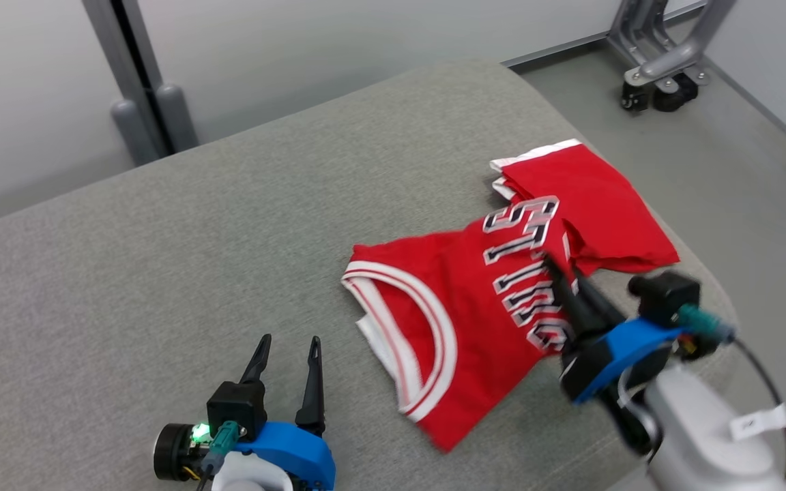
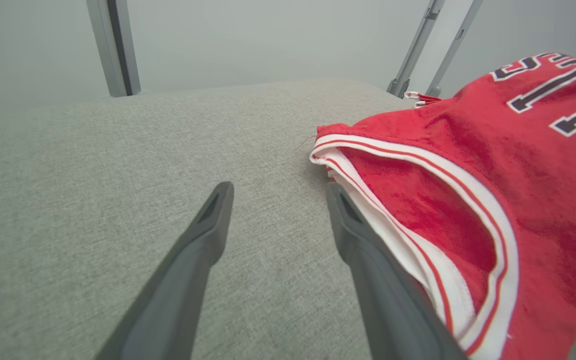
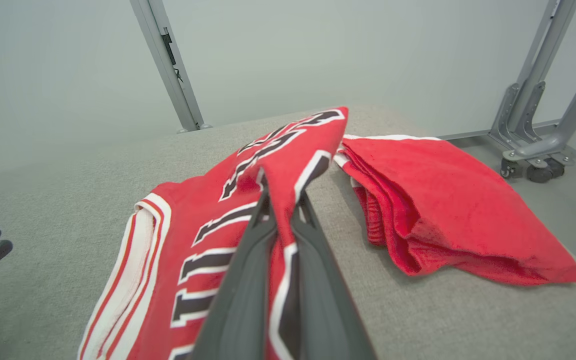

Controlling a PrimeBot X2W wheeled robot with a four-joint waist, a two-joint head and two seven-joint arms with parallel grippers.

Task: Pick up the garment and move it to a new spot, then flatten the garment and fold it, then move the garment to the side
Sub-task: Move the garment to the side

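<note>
Right end effector (image 1: pixel 563 269) pinches red fabric jersey (image 1: pixel 461 307) at right edge of grey upholstered tabletop (image 1: pixel 161 259); left end effector (image 1: pixel 290 341) wide; pale walls (image 1: pixel 366 41) behind.

Grey padded surface (image 1: pixel 161 239), with a metal post (image 1: pixel 140 88) and wheeled frame (image 1: pixel 666 61) beyond it.

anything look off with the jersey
The jersey is askew: it sits at an angle next to a separate folded red garment by the cushion's right edge, and the right gripper is shut on a raised pinch of cloth at the lettering. The left gripper is open beside it.
</note>
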